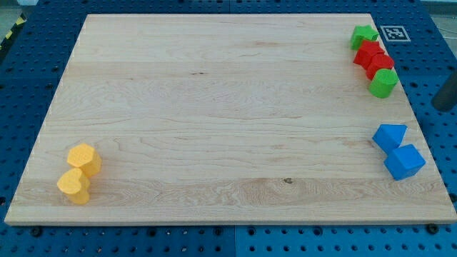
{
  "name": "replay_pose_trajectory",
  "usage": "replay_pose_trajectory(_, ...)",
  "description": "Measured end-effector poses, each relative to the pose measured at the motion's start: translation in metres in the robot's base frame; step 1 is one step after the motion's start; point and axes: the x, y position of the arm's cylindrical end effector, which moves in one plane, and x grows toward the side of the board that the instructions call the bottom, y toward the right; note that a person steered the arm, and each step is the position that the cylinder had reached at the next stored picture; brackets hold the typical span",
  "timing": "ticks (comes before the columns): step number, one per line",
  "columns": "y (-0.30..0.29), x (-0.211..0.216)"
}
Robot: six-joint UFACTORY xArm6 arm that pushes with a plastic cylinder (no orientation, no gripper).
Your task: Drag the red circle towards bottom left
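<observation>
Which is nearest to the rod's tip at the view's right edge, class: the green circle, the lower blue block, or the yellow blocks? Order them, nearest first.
Measured from my tip, off the board at the view's right:
1. Green circle, upper right, closest.
2. Lower blue block, right edge, below the tip.
3. Yellow blocks, bottom left, farthest by a wide margin.

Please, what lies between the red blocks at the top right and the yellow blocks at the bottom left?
Nothing: in the camera view, only bare wooden board lies between the red blocks and the yellow blocks. My tip shows off the board's right edge.
</observation>
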Motion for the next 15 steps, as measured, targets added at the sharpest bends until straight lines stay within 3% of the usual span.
replay_pose_trajectory(3, -0.013, -0.087)
replay_pose_trajectory(7, -0.117, -0.081)
replay_pose_trajectory(8, -0.12, -0.081)
replay_pose_trajectory(10, -0.067, -0.082)
replay_pose_trajectory(15, -0.088, -0.111)
